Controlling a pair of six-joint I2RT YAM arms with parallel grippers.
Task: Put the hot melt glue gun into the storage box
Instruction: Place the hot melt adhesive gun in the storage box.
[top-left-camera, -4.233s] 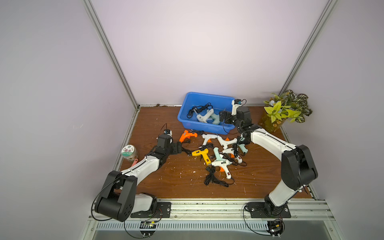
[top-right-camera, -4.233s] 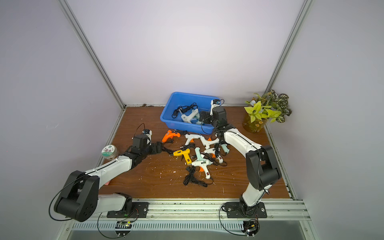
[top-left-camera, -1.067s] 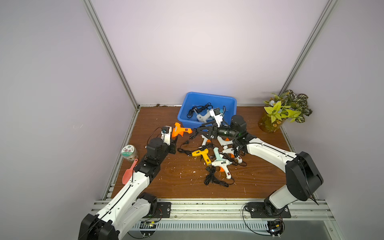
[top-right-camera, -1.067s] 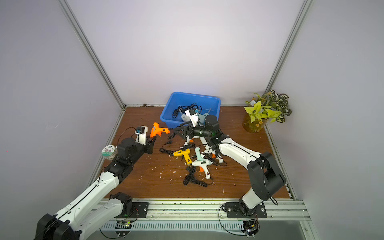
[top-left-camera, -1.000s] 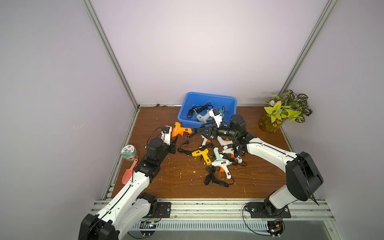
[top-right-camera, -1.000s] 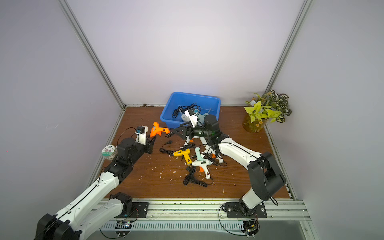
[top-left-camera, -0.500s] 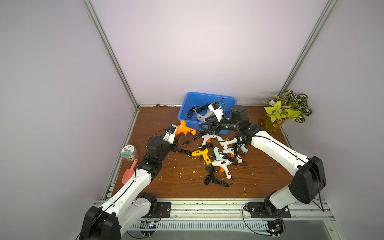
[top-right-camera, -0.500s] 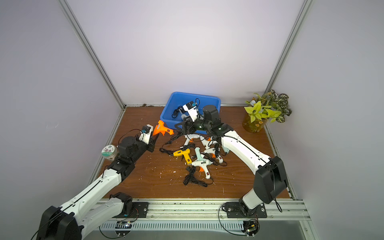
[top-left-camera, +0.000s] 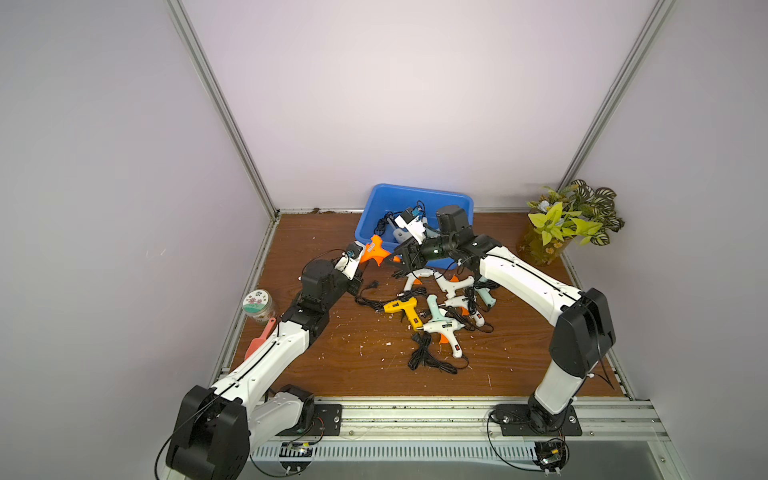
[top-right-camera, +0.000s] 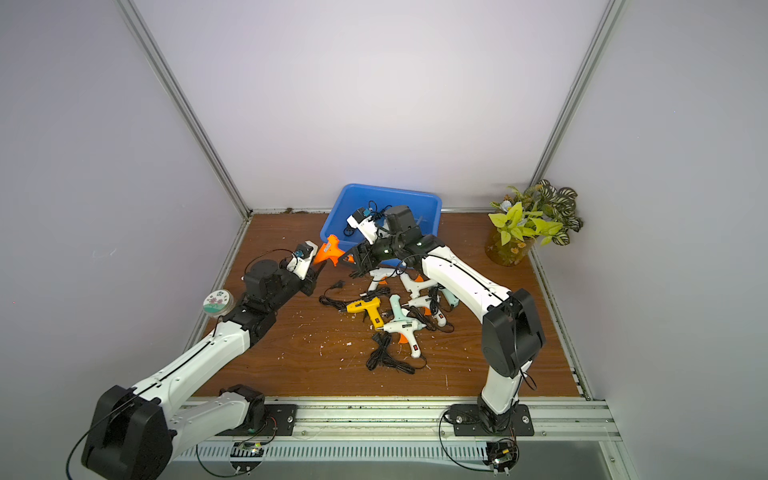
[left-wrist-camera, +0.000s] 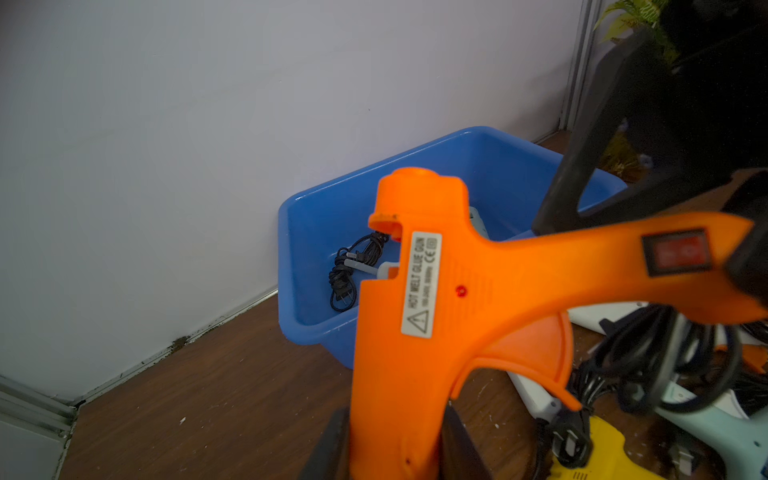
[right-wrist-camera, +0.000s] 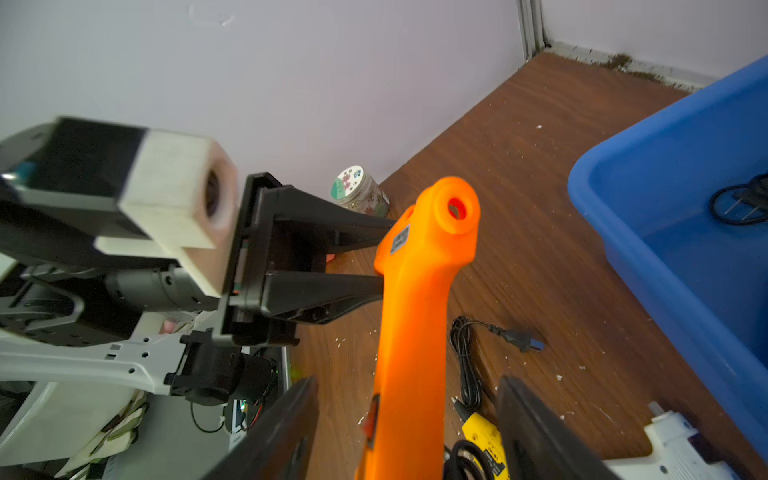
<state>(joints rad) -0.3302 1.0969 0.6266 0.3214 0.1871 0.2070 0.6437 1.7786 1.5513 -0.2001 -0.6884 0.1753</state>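
While between both jaws, glue gun (left-wrist-camera: 457, 299).

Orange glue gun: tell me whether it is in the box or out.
Out. The left gripper holds the orange glue gun in the air, beside the box.

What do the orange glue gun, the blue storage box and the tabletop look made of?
The orange glue gun: probably moulded plastic, matte; faintly ribbed shell, uniform colour, stuck-on label.
The storage box: plastic by the look, smooth and slightly glossy; soft highlights on its rolled rim.
The tabletop: brown wood grain, satin; solid wood or laminate, cannot tell.
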